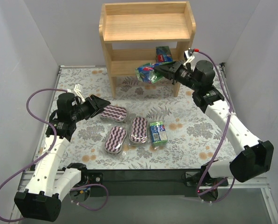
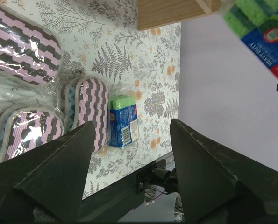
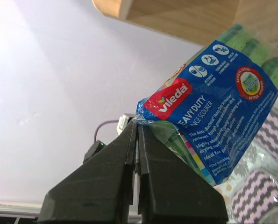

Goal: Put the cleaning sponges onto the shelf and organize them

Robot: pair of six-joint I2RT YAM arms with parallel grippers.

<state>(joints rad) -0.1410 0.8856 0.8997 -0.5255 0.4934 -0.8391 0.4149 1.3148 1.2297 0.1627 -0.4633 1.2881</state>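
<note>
1. The left pincer (image 1: 103, 104) hangs spread wide with nothing between its fingers, just beside the left end of the first striped pad (image 1: 114, 113).
2. That pad lies farthest back on the floral worktop (image 1: 195, 126). The second pad (image 1: 115, 139) lies nearer the arms and the third pad (image 1: 139, 129) to its right, their clear wraps crowded together.
3. The loose pack (image 1: 158, 131), green and blue, lies flat just right of the third pad.
4. The right pincer (image 1: 163, 70) is pressed together on the wrap edge of the held pack (image 1: 147, 73), which hangs in the air before the lower tier.
5. The shelved pack (image 1: 163, 54) sits at the right end of the lower tier of the shelf (image 1: 148, 9).
</note>
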